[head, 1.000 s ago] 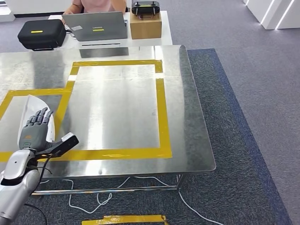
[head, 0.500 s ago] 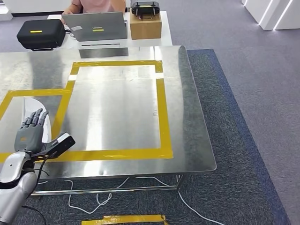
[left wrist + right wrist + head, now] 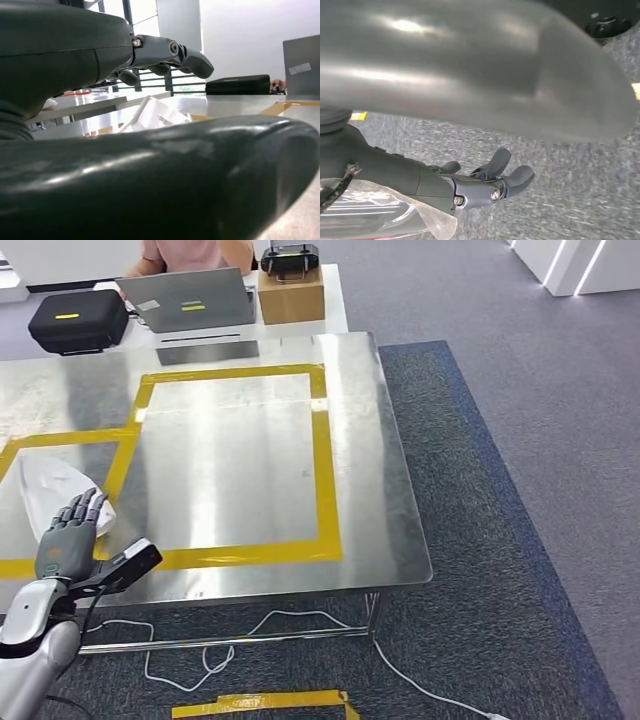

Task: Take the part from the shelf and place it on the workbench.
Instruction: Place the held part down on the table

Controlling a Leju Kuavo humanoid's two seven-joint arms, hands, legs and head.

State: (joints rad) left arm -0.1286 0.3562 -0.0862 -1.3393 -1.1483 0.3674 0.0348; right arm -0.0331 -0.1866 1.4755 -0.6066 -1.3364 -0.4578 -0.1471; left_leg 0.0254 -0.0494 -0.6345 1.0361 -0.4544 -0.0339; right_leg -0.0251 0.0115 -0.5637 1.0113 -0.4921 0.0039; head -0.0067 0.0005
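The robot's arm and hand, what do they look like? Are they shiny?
The left arm is shiny silver and rounded, with a thin black cable beside it. The left hand is dark grey with jointed fingers. The right hand is dark grey too, with small silver screws.

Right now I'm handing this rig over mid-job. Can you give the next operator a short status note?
Left hand: open, fingers spread, at the near edge of the white part; contact unclear.
Right hand: hangs over the carpet, fingers stretched. Clear plastic shows by its palm; I cannot tell if it is held.
Part: lies on the workbench, inside the left area marked by yellow tape.
Done: the part is on the workbench.
Left: probably draw the left hand clear, and check the plastic at the right hand.
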